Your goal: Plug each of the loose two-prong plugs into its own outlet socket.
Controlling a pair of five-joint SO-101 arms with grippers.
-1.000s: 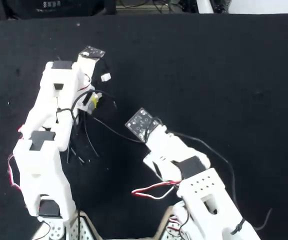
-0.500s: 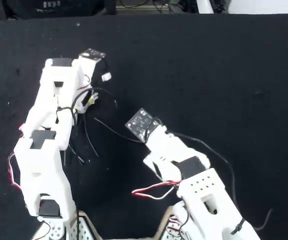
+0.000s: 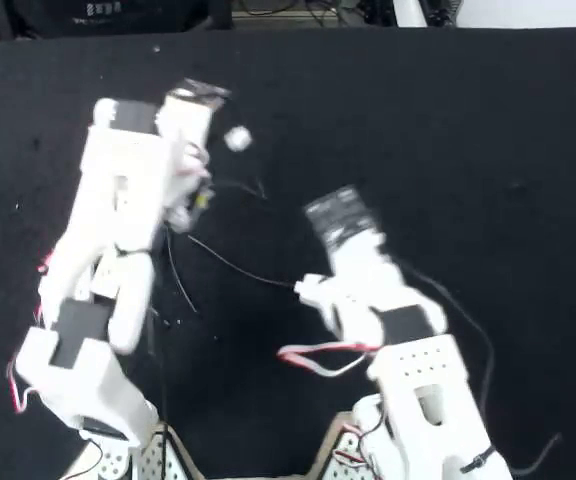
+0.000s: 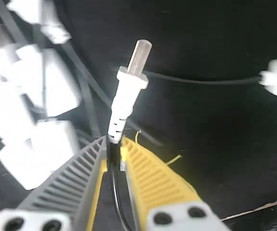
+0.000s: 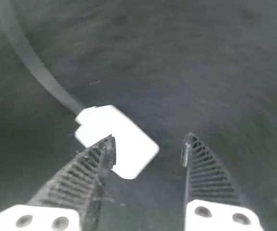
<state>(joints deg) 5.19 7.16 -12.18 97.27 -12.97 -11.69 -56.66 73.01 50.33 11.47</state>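
Well, the only writing is some tiny white marks on a dark box (image 3: 103,10) past the far edge of the bench (image 3: 488,120). They are too small to read.

The left claw (image 4: 113,142) has one grey finger and one yellow finger. They are squeezed tight on a black cord (image 4: 114,192), right under a white plug (image 4: 128,94). The plug sticks straight out past the fingertips, with its metal prongs at the far end. Some white lumps (image 4: 37,110) sit off to one side, too blurry to tell what they are.

The right claw (image 5: 149,139) is wide, with nothing in it. A white block (image 5: 117,139) with a grey cord (image 5: 32,67) lies flat on the bench below it. One fingertip (image 5: 107,144) sits over the edge of the block. The other is out over bare black cloth.

Both arms have moved since a second ago. The left arm (image 3: 118,220) has leaned over, and its end has gone a bit farther out. A small white bit (image 3: 236,138) by that end has gone up and to the right with it. I cannot tell if it is the same plug. The right arm (image 3: 388,320) has turned, so the flat dark board (image 3: 340,212) on its end now sits more to the right than before. A thin black wire (image 3: 228,265) runs between the two arms, just as it did.
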